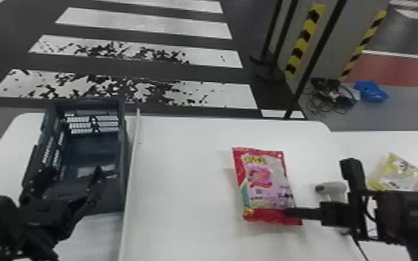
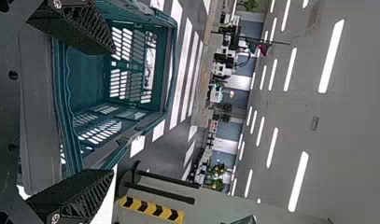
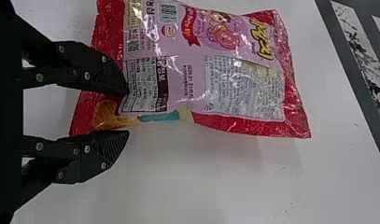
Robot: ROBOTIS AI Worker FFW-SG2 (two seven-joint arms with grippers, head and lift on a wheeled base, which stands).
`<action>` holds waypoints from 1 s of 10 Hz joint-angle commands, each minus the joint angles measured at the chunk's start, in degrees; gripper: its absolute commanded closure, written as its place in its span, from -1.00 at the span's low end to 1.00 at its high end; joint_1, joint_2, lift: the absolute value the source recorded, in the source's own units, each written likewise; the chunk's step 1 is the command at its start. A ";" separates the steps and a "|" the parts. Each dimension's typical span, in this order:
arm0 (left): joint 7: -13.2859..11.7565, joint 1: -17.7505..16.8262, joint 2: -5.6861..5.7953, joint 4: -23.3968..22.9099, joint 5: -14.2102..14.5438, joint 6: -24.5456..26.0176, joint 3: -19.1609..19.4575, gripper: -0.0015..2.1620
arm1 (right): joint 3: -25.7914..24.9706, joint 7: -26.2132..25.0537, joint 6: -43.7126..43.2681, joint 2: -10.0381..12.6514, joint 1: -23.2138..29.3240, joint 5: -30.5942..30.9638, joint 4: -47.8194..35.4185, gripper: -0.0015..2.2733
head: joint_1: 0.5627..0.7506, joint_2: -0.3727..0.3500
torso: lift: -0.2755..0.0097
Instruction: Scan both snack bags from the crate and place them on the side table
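One red-and-pink plastic snack bag is seen right of centre on the white desk, right pincer closing and left pincer spread apart; probably light, slippery, best gripped by the crimped end seam imo.

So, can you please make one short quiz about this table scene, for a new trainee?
1. Fill in: The yellow snack bag lies to the robot's ____ of the red snack bag.
2. The left gripper is closest to: a) the red snack bag, b) the crate, c) the yellow snack bag.
3. True or false: The jaws of the right gripper stand apart.
Key: 1 right; 2 b; 3 true.
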 commanded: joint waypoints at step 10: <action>0.00 0.02 -0.09 0.15 -0.04 -0.17 0.00 -0.93 | -14.48 0.66 1.46 0.48 -0.53 -10.15 -4.96 0.99 | 0.41 -0.52 | 0.26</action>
